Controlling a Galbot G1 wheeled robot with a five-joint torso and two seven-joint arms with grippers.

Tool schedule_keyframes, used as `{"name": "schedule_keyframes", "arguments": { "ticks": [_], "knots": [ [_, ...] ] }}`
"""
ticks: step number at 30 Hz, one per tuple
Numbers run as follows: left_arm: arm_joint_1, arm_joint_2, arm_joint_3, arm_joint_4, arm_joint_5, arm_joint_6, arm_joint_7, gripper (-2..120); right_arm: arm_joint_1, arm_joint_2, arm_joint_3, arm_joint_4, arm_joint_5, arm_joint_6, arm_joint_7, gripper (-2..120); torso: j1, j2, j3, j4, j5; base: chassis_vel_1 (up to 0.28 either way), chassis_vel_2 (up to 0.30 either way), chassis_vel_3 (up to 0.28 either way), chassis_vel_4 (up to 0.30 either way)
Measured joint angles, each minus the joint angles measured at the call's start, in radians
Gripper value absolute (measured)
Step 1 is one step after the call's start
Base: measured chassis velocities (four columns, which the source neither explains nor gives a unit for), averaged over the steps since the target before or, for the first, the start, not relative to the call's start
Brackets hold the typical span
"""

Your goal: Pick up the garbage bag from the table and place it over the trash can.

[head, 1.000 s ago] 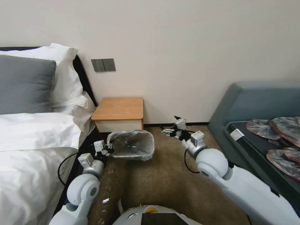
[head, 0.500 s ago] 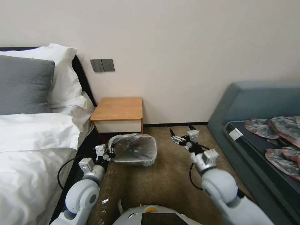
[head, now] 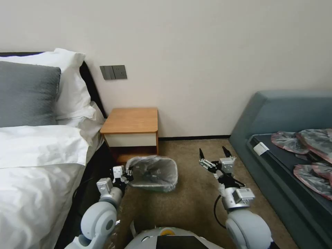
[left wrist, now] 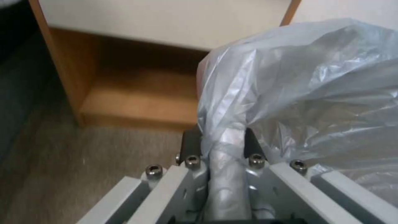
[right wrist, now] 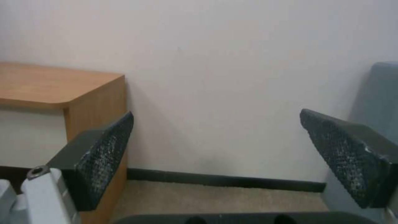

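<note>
head view shows the bin (head: 154, 173) on the carpet (head: 186, 207) in front of the desk (head: 131, 121), tipped so its mouth faces the robot, with the bag (head: 152, 166) already draped over it and its wrinkled plastic wrapped around the rim. the left claw (head: 127, 172) sits at the bin's left edge, close beside the bed (head: 34, 166), and is pressed together on a fold of the bag at that rim. in the left wrist view the dark fingers (left wrist: 191, 143) pinch a bunched rope of grey plastic (left wrist: 224, 146) between them, and the bag (left wrist: 307, 93) billows beyond; the desk's lower shelf (left wrist: 136, 105) lies just behind. the right claw (head: 214, 155) hangs in the air to the right of the bin, well apart from it, near the grey sofa (head: 283, 110), with its fingers spread wide and nothing between them. in the right wrist view its textured pads (right wrist: 105, 149) stand far apart, facing the wall (right wrist: 232, 77) and the dark skirting, with the desk's corner (right wrist: 62, 90) to one side. more bags (head: 311, 145) lie on the black surface by the sofa.
</note>
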Motion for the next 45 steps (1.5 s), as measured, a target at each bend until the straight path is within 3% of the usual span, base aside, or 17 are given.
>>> {"name": "schedule_keyframes", "arguments": {
  "ticks": [13,28,39,43,45],
  "knots": [
    [0.007,-0.034,0.092,0.057,-0.002,-0.008,-0.116,3,-0.05,0.026,-0.005,0.032,-0.029,0.014,0.004,100,0.0,0.0,0.0,0.0001,0.0002,0.0,0.0,0.0,0.0],
    [0.002,-0.064,0.18,0.117,0.007,-0.031,-0.169,3,-0.077,0.034,-0.022,0.037,-0.054,0.025,0.008,100,0.0,0.0,0.0,0.0001,0.0002,0.0,0.0,0.0,0.0],
    [-0.007,-0.08,0.199,0.149,0.033,-0.019,-0.178,3,-0.083,0.031,-0.037,0.035,-0.061,0.031,0.011,100,0.0,0.0,0.0,0.0001,0.0002,0.0,0.0,0.0,0.0],
    [-0.021,-0.09,0.199,0.168,0.033,-0.014,-0.185,19,-0.089,0.031,-0.044,0.033,-0.061,0.031,0.013,100,0.0,0.0,0.0,0.0001,0.0002,0.0,0.0,0.0,0.0],
    [-0.025,-0.092,0.199,0.173,0.033,-0.013,-0.185,21,-0.09,0.03,-0.044,0.033,-0.061,0.031,0.013,100,0.0,0.0,0.0,0.0002,0.0002,0.0,0.0,0.0,0.0]
  ]
}}
